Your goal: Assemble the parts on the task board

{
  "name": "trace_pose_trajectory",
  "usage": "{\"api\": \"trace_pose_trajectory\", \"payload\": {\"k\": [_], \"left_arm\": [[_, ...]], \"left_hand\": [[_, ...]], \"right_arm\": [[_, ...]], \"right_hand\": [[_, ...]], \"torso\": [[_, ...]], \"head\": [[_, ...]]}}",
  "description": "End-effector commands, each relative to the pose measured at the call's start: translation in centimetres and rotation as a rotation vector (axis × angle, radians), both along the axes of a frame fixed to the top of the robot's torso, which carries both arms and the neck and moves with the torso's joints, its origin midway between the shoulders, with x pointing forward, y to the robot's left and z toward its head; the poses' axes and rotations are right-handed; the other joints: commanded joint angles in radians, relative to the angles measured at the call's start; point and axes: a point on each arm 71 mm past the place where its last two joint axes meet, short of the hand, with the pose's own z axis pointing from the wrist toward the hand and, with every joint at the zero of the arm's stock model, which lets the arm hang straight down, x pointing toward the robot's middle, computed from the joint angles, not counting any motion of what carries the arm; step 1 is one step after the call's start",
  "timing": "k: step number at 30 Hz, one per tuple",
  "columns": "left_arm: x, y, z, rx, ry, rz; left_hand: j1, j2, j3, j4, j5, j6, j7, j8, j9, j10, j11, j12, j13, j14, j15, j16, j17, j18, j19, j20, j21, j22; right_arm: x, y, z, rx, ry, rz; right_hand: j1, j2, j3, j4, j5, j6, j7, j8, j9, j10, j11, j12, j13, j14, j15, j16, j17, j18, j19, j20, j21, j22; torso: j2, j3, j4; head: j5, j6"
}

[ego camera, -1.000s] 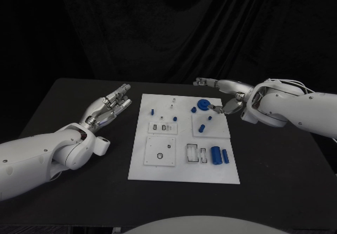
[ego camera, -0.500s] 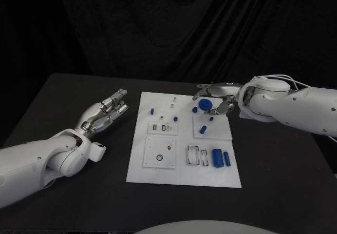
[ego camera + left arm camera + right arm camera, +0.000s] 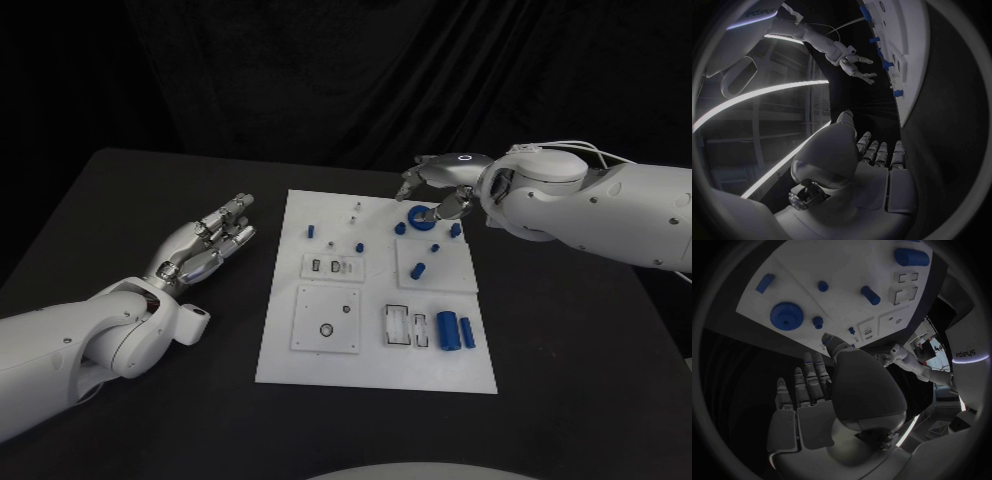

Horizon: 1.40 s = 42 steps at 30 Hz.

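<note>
Head view: one white task board [image 3: 325,365] lies at the middle of the black table [image 3: 130,400]. On it I count about eight blue parts: one gear [image 3: 421,217] at the far right, small pegs beside it, and two cylinders [image 3: 456,329] side by side near the right edge. The right hand [image 3: 437,187] hangs over the board's far right corner, just above the gear, fingers spread and holding nothing. The left hand [image 3: 209,243] hangs above the table, left of the board and apart from it, fingers extended, empty.

Left wrist view: the left hand [image 3: 873,155] is stretched out, nothing in it; the board's edge [image 3: 911,75] runs beyond its fingertips.

Right wrist view: the right hand [image 3: 817,390] is open and bare; the gear [image 3: 787,316] lies beyond its fingertips, untouched.
</note>
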Motion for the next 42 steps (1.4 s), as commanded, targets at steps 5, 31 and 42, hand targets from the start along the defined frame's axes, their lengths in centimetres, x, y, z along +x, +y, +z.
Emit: {"api": "trace_pose_trajectory", "payload": {"k": [5,31,42], "left_arm": [[-0.2,-0.4,1.3,-0.072,-0.160,-0.054],[-0.3,-0.5,1.3,-0.079,-0.164,-0.061],[-1.5,-0.9,2.2,-0.090,-0.251,-0.085]], "left_hand": [[0.016,0.004,0.006,0.000,0.002,0.006,0.001,0.004,0.001,-0.003,0.010,0.000,0.002,-0.002,0.010,-0.004,-0.002,0.004,0.001,0.012,-0.002,0.002],[0.035,0.004,0.006,0.000,0.002,0.009,0.005,0.005,0.001,-0.001,0.012,0.000,0.002,-0.002,0.018,-0.004,-0.002,0.011,0.005,0.033,0.001,0.004],[0.072,-0.035,-0.014,0.001,0.002,0.044,-0.009,0.007,0.004,0.000,-0.069,0.000,0.002,-0.002,-0.075,-0.004,-0.002,-0.015,-0.003,-0.092,-0.006,-0.002]], "right_arm": [[0.2,0.3,0.7,-0.087,-0.144,0.034],[0.8,0.6,-0.5,-0.146,-0.148,0.057],[0.4,0.3,-1.3,-0.146,-0.127,0.063]], "right_hand": [[0.009,0.022,-0.044,-0.062,-0.008,0.083,-0.070,-0.114,0.005,0.119,-0.010,0.002,0.008,0.435,-0.040,0.528,0.516,0.009,0.734,-0.096,0.344,0.177],[-0.045,-0.018,-0.021,-0.001,-0.007,0.160,-0.011,-0.135,0.006,0.249,-0.003,-0.028,-0.015,1.077,-0.064,1.313,1.042,-0.067,1.173,-0.146,1.224,1.079],[-0.061,-0.033,-0.025,0.016,-0.007,0.139,-0.004,-0.149,0.002,0.261,0.002,-0.040,-0.022,1.081,-0.058,1.320,1.044,-0.070,1.180,-0.140,1.240,1.107]], "torso": [[0.005,-0.0014,0.0022],[0.007,-0.0016,0.0014],[0.009,-0.0017,0.0009]], "head": [[-0.002,-0.003],[-0.005,-0.005],[-0.003,-0.005]]}}
